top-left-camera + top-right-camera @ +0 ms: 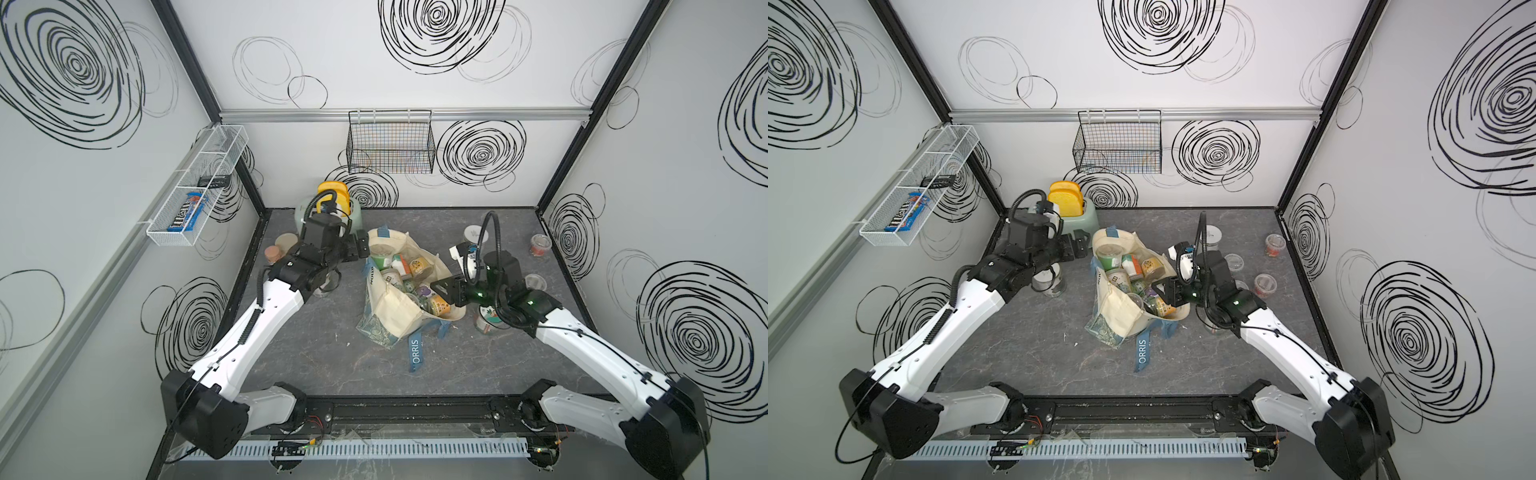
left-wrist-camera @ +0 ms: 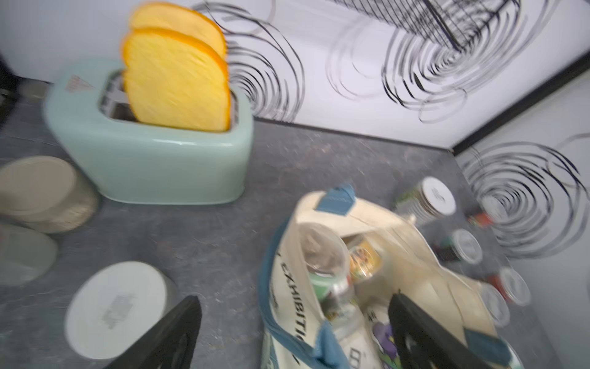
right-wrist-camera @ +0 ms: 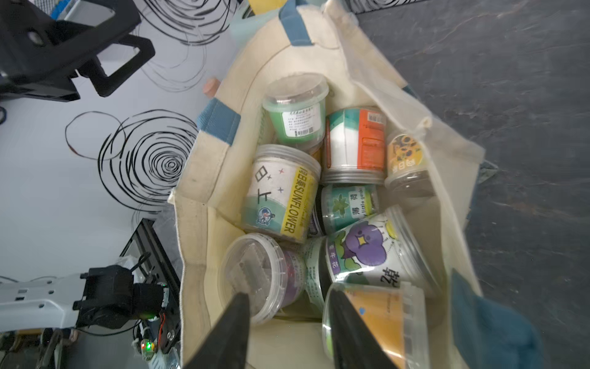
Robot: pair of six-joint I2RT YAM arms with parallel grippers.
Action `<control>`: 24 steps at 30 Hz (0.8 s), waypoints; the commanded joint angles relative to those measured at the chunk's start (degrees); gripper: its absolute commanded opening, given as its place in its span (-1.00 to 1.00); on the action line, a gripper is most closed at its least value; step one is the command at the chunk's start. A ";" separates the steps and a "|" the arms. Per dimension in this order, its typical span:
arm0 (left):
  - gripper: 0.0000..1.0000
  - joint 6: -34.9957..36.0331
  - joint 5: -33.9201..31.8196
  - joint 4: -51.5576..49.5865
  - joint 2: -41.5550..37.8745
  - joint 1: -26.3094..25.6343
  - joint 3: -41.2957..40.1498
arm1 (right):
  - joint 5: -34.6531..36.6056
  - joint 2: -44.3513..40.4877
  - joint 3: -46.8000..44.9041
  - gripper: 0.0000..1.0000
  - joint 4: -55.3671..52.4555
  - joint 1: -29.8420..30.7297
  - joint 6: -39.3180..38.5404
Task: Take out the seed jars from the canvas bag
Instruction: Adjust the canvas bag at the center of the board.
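The cream canvas bag point(image 1: 399, 311) point(image 3: 204, 223) lies open mid-table, with several seed jars point(image 3: 281, 198) piled inside. My right gripper point(image 3: 289, 294) point(image 1: 436, 287) reaches into its mouth, jaws drawn in to a narrow gap where jars and canvas show. One finger crosses a clear-lidded jar point(image 3: 255, 274), the other an orange-labelled jar point(image 3: 380, 316); whether either is pinched I cannot tell. My left gripper point(image 2: 295, 297) point(image 1: 360, 245) hangs open off the bag's back left side, holding nothing. More seed jars stand on the table: several at the right point(image 1: 540, 245) and a white-lidded one point(image 2: 115, 306) under the left arm.
A mint toaster point(image 1: 332, 208) with two toast slices stands at the back left. Beside it are a tan-topped frosted jar point(image 1: 286, 243) and a pink-topped one point(image 1: 272, 252). A black wire basket point(image 1: 390, 143) hangs on the back wall and a white wire shelf point(image 1: 195, 187) on the left wall.
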 commanded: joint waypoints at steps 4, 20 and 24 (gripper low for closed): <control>0.94 -0.61 5.51 -7.23 0.11 -5.92 0.09 | -8.86 7.05 2.39 -0.31 4.54 7.75 1.16; 0.69 -1.31 0.78 -5.73 -3.61 -15.08 -13.01 | 4.95 6.24 2.62 -0.09 0.65 13.45 -1.48; 0.65 -1.17 -0.39 -5.91 -4.87 -15.42 -14.34 | 5.16 5.44 3.13 0.15 2.73 6.94 1.26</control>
